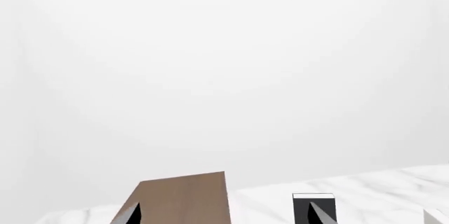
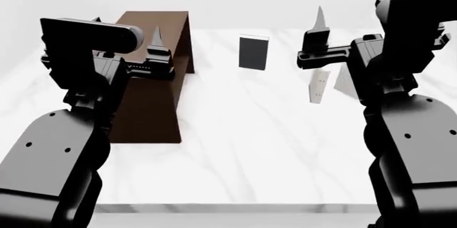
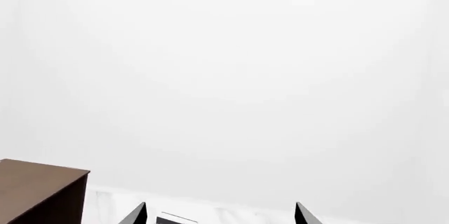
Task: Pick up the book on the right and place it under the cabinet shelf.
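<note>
Both arms are raised over the white worktop (image 2: 236, 147), the left gripper (image 2: 155, 46) with jaws apart above the cabinet shelf (image 2: 153, 105), then the dark book (image 2: 253, 52), dotted book (image 2: 318, 85), the right gripper (image 2: 318, 30) likewise spread, and the book (image 2: 343, 84) partly hidden behind that arm.

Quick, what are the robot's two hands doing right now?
Left end effector: open, holding nothing.
Right end effector: open, holding nothing.

A dark brown is being shown by the cabinet shelf (image 2: 153, 94), off-white by the book (image 2: 344, 84), charcoal by the second book (image 2: 253, 52), white grey-veined marbling by the table (image 2: 250, 147).
</note>
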You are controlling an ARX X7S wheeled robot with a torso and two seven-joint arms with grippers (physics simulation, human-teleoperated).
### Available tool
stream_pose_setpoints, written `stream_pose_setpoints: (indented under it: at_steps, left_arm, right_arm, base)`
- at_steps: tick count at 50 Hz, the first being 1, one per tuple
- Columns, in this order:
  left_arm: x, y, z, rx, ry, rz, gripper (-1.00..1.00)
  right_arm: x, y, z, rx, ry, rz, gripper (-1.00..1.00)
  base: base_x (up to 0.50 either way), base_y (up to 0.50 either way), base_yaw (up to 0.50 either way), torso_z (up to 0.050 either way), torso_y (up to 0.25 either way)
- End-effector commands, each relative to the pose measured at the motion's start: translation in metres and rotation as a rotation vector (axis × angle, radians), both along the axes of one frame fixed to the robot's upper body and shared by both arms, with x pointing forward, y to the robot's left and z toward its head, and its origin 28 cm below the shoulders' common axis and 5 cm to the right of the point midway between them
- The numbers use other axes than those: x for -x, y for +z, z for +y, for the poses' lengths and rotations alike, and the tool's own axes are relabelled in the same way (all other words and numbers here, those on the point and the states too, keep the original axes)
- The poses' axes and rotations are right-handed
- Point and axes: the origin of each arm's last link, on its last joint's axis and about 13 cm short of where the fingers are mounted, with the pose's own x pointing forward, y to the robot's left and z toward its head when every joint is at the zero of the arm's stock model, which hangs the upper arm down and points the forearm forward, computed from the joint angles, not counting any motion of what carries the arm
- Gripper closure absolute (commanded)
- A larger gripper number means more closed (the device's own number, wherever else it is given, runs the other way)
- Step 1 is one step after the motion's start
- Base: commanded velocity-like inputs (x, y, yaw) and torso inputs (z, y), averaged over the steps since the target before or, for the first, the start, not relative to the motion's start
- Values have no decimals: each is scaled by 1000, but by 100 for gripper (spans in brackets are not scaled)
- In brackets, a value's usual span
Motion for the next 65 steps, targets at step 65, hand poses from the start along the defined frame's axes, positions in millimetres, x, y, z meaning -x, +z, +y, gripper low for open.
stream_pose_setpoints:
  at_steps: [65]
  left_arm:
    - [3, -2, 5, -9, 0, 1, -100]
  right_arm:
    - [3, 5, 0, 1, 11, -10, -100]
  base:
    - [151, -126, 0, 0, 0]
